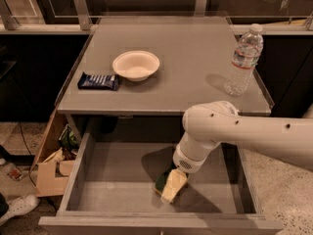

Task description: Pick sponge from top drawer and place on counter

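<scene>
The top drawer (78, 180) is pulled open below the counter (186, 58). The sponge (170, 186), dark green over yellow foam, is tilted near the drawer's front middle. My white arm reaches in from the right and bends down into the drawer. My gripper (180, 173) is at the sponge's upper end, its pale finger showing below the round wrist.
On the counter stand a white bowl (136, 65), a dark blue snack wrapper (98, 81) at the left and a water bottle (242, 60) at the right. A cardboard box (49, 173) and a shoe (17, 207) lie on the floor left of the drawer.
</scene>
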{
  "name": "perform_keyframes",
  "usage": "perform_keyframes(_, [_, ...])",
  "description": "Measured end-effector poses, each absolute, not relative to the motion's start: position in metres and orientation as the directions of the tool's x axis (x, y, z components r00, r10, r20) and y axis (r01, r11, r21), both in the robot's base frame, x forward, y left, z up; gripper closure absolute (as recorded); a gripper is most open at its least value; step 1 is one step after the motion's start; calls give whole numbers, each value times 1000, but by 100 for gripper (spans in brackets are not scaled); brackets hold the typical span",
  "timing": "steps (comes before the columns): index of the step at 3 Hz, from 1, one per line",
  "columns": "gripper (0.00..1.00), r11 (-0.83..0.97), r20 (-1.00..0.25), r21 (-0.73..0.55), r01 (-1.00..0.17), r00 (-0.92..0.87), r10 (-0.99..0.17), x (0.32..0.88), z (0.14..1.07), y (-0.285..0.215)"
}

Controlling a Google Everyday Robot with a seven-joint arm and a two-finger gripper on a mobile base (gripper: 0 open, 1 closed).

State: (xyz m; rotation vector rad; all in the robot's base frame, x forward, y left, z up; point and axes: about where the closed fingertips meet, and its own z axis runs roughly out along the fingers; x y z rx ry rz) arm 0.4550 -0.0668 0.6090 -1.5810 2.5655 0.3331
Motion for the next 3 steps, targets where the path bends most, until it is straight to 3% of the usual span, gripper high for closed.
perform_keyframes(3, [0, 453, -183, 200, -869, -487, -854, 453, 582, -64])
